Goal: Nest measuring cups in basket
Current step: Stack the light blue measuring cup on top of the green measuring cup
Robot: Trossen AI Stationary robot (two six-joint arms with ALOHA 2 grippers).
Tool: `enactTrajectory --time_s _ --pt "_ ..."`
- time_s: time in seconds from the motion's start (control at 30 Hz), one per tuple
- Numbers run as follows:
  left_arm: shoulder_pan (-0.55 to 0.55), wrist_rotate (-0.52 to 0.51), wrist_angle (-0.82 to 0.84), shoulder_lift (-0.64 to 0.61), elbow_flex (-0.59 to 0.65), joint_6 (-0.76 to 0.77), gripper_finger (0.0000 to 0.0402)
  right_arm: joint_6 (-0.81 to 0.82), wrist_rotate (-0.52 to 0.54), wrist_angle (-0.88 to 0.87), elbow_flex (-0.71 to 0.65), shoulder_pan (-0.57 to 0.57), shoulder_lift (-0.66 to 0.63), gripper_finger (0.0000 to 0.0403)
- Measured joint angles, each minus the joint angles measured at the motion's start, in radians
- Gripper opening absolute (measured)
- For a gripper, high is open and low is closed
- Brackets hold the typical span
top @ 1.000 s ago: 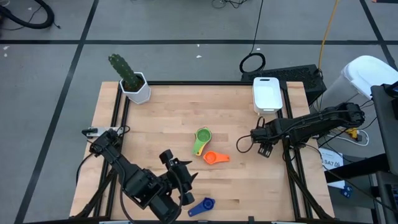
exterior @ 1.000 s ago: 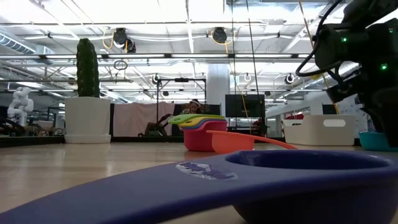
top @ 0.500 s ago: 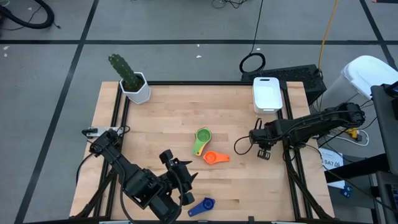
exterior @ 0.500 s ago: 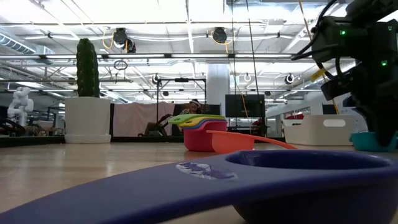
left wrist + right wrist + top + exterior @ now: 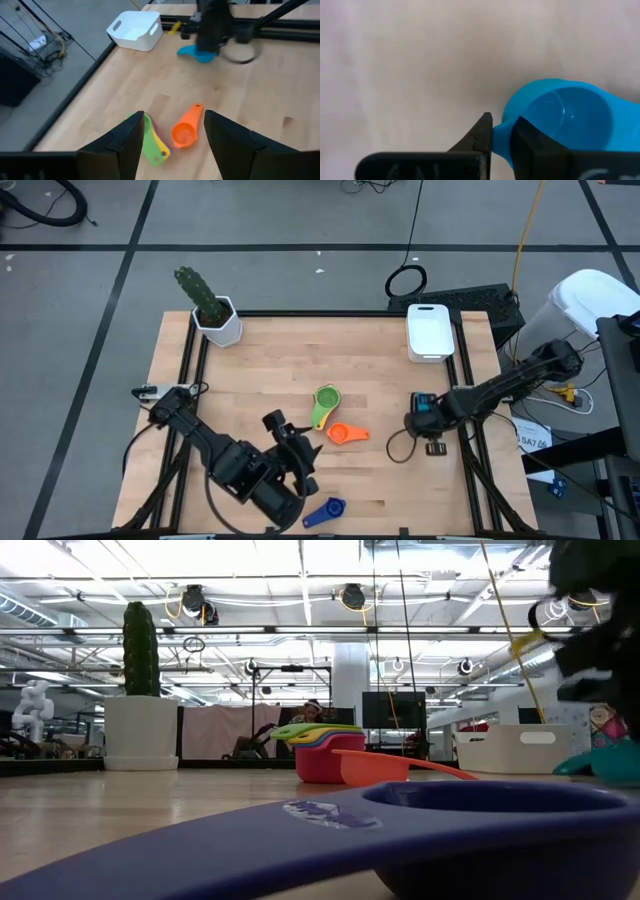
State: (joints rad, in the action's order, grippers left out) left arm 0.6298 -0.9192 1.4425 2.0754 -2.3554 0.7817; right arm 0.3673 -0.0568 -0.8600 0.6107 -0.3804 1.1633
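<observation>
Right wrist view: right claw [image 5: 501, 134] pinches light blue cup [image 5: 560, 120]; left claw [image 5: 170, 135] wide.

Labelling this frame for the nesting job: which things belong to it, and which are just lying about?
Job:
basket
cup stack
orange cup
dark blue cup
light blue cup, held in right gripper
left gripper, open above the cups

Lying about:
cactus pot

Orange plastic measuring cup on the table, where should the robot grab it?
Probably by its short handle, from straight above. The orange plastic measuring cup sits upright, apart from the green-topped cup stack, and its handle sticks out flat with bare wooden table on both sides for the fingers. The open left gripper hovers nearest.
</observation>
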Motion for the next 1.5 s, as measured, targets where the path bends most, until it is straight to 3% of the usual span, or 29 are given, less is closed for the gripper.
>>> enactTrajectory --time_s 0.2,0.33,0.5,0.63,0.77,0.93,1.23,1.37,1.5 --pt "-0.059 0.016 -0.001 0.001 0.061 -0.103 0.0212 -0.129 0.078 0.000 0.119 -0.135 0.000 0.0023" --pt "-0.116 0.102 -0.031 0.001 0.144 -0.171 0.0212 -0.232 0.135 -0.003 0.196 -0.217 -0.001 0.0023" --pt "-0.189 0.219 -0.204 0.002 0.269 -0.350 0.0211 -0.378 0.143 -0.003 0.262 -0.275 -0.001 0.0022" --pt "-0.220 0.263 -0.415 0.002 0.351 -0.510 0.0211 -0.387 0.211 -0.005 0.296 -0.309 -0.001 0.0021" --pt "-0.225 0.239 -0.627 0.002 0.420 -0.681 0.0211 -0.376 0.267 0.012 0.334 -0.334 -0.001 0.0019" --pt "-0.218 0.125 -0.821 0.001 0.493 -0.864 0.0211 -0.376 0.271 0.082 0.353 -0.342 -0.001 0.0018" --pt "-0.216 0.084 -0.963 0.000 0.572 -0.981 0.0211 -0.425 0.373 0.200 0.353 -0.333 -0.001 0.0018" --pt "-0.210 0.054 -1.040 0.000 0.586 -1.083 0.0211 -0.491 0.370 0.312 0.353 -0.306 -0.001 0.0018" --pt "-0.210 0.057 -1.026 0.000 0.588 -1.088 0.0211 -0.516 0.369 0.323 0.353 -0.290 -0.002 0.0018"
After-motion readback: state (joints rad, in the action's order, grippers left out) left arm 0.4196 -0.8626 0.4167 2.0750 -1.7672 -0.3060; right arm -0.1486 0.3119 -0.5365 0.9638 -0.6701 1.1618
